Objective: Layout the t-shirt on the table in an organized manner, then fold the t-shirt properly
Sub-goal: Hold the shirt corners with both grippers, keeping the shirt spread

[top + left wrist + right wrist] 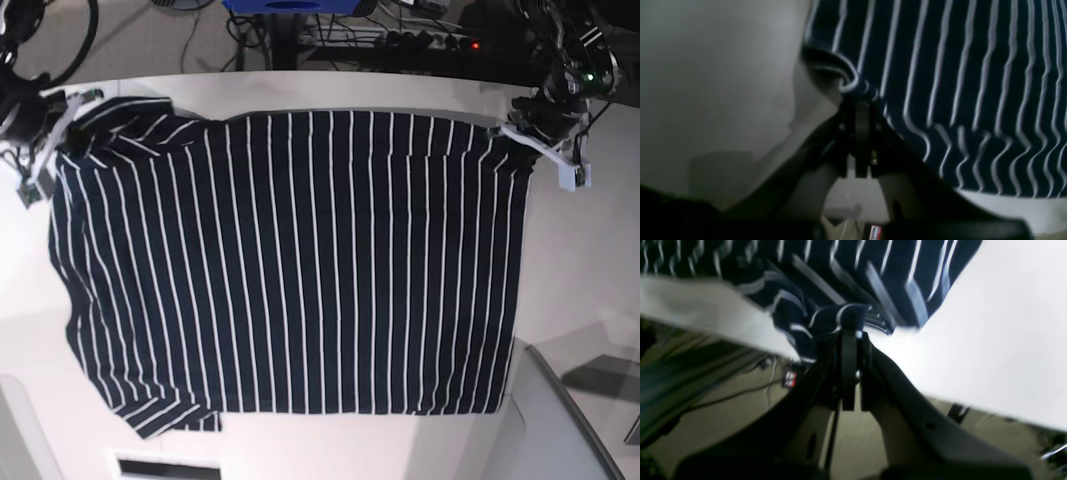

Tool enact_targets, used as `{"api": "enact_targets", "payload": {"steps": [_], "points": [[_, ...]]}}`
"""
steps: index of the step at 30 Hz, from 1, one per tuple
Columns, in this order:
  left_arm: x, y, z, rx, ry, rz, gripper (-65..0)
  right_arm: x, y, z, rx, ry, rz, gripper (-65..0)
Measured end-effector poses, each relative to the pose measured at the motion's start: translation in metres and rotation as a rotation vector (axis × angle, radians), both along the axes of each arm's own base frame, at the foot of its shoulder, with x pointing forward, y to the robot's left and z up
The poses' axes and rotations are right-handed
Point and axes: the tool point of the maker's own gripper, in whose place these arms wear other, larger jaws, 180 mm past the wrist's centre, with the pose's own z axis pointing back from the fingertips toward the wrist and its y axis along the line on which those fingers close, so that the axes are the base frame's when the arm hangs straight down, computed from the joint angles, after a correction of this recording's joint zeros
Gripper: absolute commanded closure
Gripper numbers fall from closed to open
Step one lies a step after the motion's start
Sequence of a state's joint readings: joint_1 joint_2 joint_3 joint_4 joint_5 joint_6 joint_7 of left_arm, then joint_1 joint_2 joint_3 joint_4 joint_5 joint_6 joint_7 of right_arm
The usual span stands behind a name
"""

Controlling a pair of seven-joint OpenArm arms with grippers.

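Base view: the t-shirt (290, 260) lies spread nearly flat across the table (580, 260), dark navy with thin white stripes running from the far edge toward the near one, covering most of the middle of the white top. Its far edge sits along the far rim of the table; a sleeve pokes out at the near corner on this view's left, and the fabric is slightly rumpled along that side. My left gripper (512, 128) is at the far corner of the shirt on this view's right, my right gripper (62, 122) at the far corner on the left. Left wrist view: left gripper (860, 103) has its jaws pressed together on a small bunched fold at the shirt's edge; stripes ripple away from the pinch, bare table beside it. Right wrist view, blurred: right gripper (849, 335) likewise closed narrow on a gathered corner of the t-shirt (840, 283), which here reaches the table's edge, with floor and cables visible beyond it. Both pinched corners are lifted a little off the surface; the rest of the shirt rests on the table.
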State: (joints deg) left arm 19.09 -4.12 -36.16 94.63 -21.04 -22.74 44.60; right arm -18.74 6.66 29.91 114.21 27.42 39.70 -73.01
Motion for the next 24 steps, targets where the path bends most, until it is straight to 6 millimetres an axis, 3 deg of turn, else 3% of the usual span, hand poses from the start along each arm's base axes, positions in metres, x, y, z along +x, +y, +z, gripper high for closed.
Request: {"api": "enact_targets", "payload": {"steps": [3, 8, 11, 16, 21, 24], "points": [[0.008, 0.000, 0.004, 0.001, -0.012, 0.000, 0.0, 0.030, 0.005, 0.014, -0.029, -0.052, 0.067, -0.5], [0.024, 0.000, 0.011, -0.004, -0.044, 0.005, 0.0, 0.066, 0.033, 0.027, 0.005, -0.123, 0.151, -0.5], [0.038, 0.002, 0.016, -0.004, -0.064, 0.044, 0.0, 0.090, 0.034, 0.032, 0.005, -0.147, 0.173, -0.5], [0.065, -0.015, 0.017, -0.015, -0.074, -0.008, 0.0, 0.120, 0.037, 0.023, 0.040, -0.116, 0.176, -0.5], [0.084, -0.015, 0.009, -0.052, -0.071, 0.013, 0.0, 0.157, 0.037, 0.021, 0.073, -0.154, 0.201, -0.5], [0.089, -0.013, 0.007, -0.057, -0.063, 0.015, 0.0, 0.169, 0.037, 0.010, 0.085, -0.116, 0.206, -0.5]]}}
